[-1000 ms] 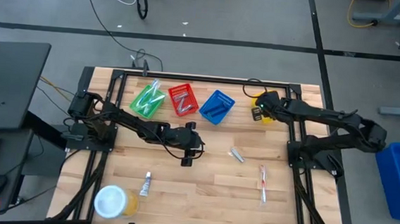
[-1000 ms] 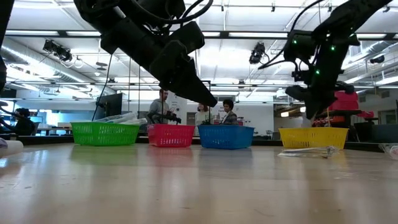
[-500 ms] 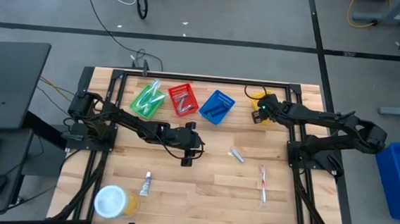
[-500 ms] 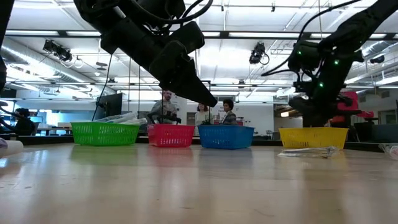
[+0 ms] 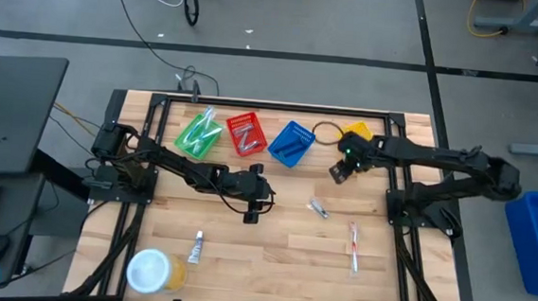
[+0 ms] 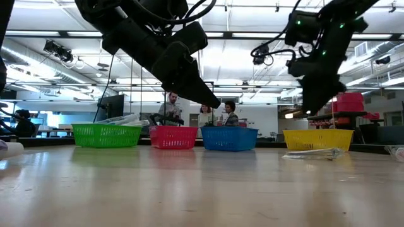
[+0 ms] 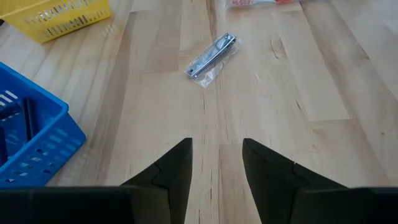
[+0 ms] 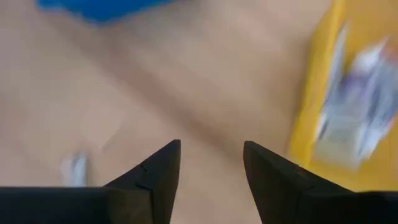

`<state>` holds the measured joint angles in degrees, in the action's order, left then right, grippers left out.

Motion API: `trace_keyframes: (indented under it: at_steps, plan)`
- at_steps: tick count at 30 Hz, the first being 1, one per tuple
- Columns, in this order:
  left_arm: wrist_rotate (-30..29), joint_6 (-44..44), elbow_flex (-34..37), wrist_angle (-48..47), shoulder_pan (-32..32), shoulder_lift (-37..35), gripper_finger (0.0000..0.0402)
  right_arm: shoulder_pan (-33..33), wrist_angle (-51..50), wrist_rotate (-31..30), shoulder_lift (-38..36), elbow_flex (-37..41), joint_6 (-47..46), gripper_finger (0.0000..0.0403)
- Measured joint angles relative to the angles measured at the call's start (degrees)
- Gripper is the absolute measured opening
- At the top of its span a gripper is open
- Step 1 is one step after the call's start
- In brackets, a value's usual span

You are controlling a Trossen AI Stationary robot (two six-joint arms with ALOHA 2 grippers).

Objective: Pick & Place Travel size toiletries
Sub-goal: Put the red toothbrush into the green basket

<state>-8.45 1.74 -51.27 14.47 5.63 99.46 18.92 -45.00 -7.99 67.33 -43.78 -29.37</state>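
My left gripper [image 5: 250, 215] hangs open over the middle of the table, empty. Ahead of it a small silver toiletry in clear wrap [image 7: 211, 55] lies flat on the wood [image 5: 318, 208]. My right gripper [image 5: 338, 173] is open and empty, pointing down just in front of the yellow basket [image 5: 357, 131]. A wrapped item [image 8: 348, 121] lies inside that basket. A red-and-white toothbrush [image 5: 354, 248] lies at the right, and a small white tube [image 5: 196, 248] at the near left.
Green [image 5: 197, 133], red [image 5: 245, 135] and blue [image 5: 292, 144] baskets stand in a row at the far edge, each with items inside. A white-lidded yellow jar [image 5: 153, 271] sits at the near left corner. People show beyond the table in the low view.
My right gripper has left its place above the yellow basket, going toward the table's near edge and a little left. It has risen slightly and turned about. The basket, partly hidden under it before, now shows more in the high view.
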Motion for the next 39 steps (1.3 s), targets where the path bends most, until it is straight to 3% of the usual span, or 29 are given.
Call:
trace_keyframes:
  at_steps: [7,13,23,31,39]
  plan:
    - [0.00,0.00,0.00,0.01,0.00,0.00,0.0151,-10.84,-12.67,14.28,0.00,-1.01,-18.56,0.0168]
    - [0.02,-0.80,0.00,0.00,0.00,0.00,0.0151,-22.97,-16.25,14.70,0.10,-1.00,-33.00,0.0181]
    - [0.02,-1.51,0.00,0.01,0.00,0.00,0.0151,-39.06,-10.36,14.15,2.50,1.58,-52.99,0.0220]
    - [0.05,-1.53,0.00,0.01,0.00,0.00,0.0151,-44.34,5.18,15.73,5.09,8.75,-59.75,0.0223]
    - [0.07,-2.86,0.00,0.02,0.00,0.00,0.0151,-45.00,6.04,16.70,6.20,11.30,-60.66,0.0212]
